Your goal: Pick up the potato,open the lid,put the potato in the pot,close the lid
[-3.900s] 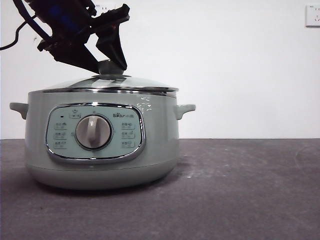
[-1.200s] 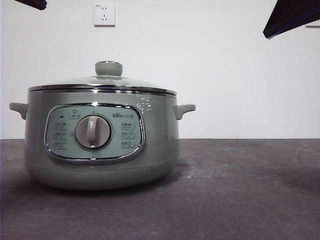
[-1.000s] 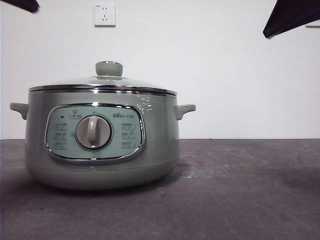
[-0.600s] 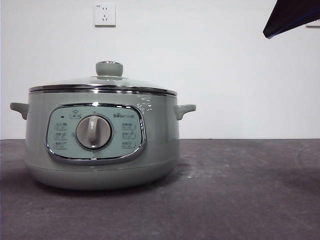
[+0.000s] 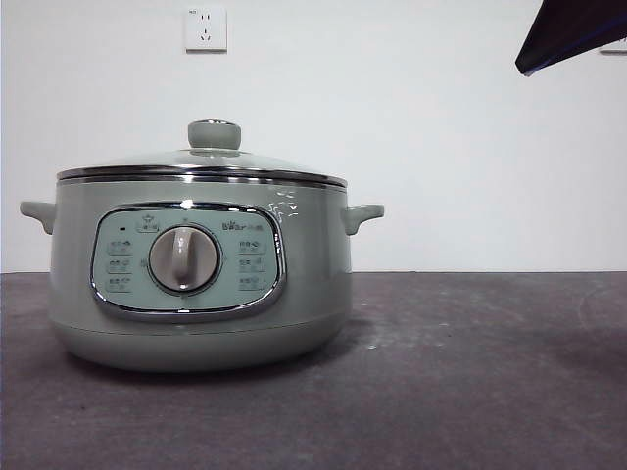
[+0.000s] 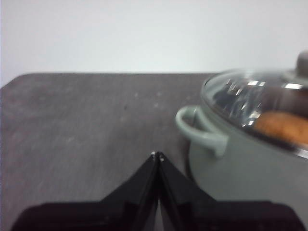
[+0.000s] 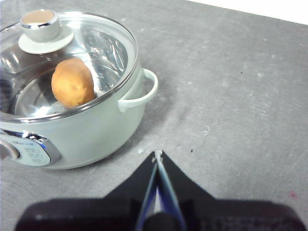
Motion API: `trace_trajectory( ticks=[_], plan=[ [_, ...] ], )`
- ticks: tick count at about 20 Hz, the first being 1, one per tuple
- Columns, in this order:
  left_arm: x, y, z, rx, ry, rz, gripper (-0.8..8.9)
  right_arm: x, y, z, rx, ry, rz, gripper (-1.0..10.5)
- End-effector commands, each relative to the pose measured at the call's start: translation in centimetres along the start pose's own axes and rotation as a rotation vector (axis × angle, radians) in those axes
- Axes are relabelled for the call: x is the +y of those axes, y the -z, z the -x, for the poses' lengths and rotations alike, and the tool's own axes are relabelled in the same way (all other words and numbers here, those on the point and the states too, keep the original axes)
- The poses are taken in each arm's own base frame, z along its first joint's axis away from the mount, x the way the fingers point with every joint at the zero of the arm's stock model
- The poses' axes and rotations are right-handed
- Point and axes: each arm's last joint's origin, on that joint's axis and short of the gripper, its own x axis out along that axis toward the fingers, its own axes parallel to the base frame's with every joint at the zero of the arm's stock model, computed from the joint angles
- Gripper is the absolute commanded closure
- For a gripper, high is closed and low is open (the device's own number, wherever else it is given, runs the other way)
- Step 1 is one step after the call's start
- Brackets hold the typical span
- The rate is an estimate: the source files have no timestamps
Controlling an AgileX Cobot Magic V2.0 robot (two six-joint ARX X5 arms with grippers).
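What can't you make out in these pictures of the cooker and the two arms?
- The potato: hidden in the front view by the pot wall; blurred in the left wrist view.
- The panel labels: too small to read.
- The pot's far side: cut off in both wrist views.
- The dark arm tip: cut off by the front view's corner.

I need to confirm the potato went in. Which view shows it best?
The right wrist view: the potato lies sharp under the glass lid. The left wrist view shows a blurred orange patch; the front view hides it.
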Motion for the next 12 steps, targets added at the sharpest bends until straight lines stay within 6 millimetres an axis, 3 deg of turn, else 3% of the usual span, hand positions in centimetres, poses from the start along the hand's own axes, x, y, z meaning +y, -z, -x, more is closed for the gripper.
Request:
trace_trajectory(
  ticks=[1,5,12],
  plan=[
    [0.3,1.1,-0.1,0.029,-0.026,0.009,8.16,0.0,0.1,0.0,-0.005,0.003,-0.011,9.5],
    [0.7,2.3,-0.1,0.088,-0.058,0.003,8.15,0.0,0.1,0.0,-0.005,0.004,-0.011,9.5],
    [0.7,2.5,0.0,0.083,-0.061,-0.029,8.15,0.0,0.1,0.0,-0.005,0.004,-0.011,9.5]
  ],
)
